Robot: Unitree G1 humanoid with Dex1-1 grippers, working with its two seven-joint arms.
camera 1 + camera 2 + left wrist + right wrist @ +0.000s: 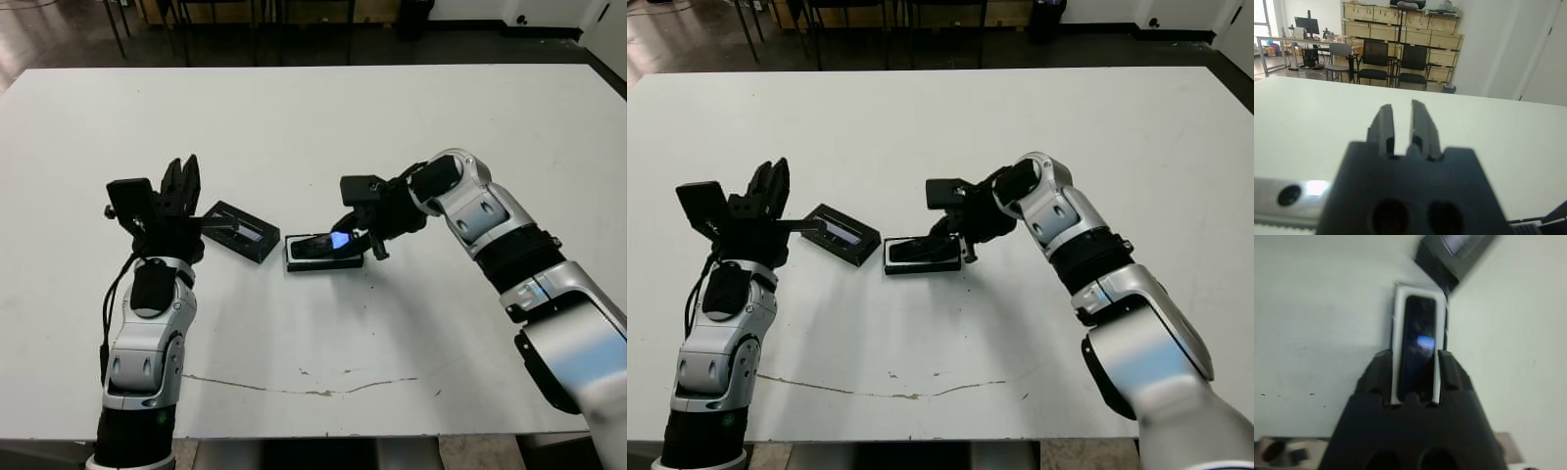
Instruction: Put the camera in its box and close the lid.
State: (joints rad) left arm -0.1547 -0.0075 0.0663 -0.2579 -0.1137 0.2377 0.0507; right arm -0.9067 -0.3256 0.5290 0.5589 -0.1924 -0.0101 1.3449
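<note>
The slim black camera [328, 243], its small screen glowing blue, lies inside the box [1399, 318], a shallow black tray with white lining, near the table's middle. My right gripper [1414, 355] is low over the box's near end, open, one finger on each side of the camera. The lid [240, 232], a black cover with a glossy strip, lies flat just left of the box, with one corner close to it. My left gripper [186, 164] hovers left of the lid, pointing away across the table, shut on nothing.
The white table [313, 127] stretches far beyond the objects. A thin dark scratch [313, 392] runs near its front edge. Chairs [1388, 61] and shelves stand past the far edge.
</note>
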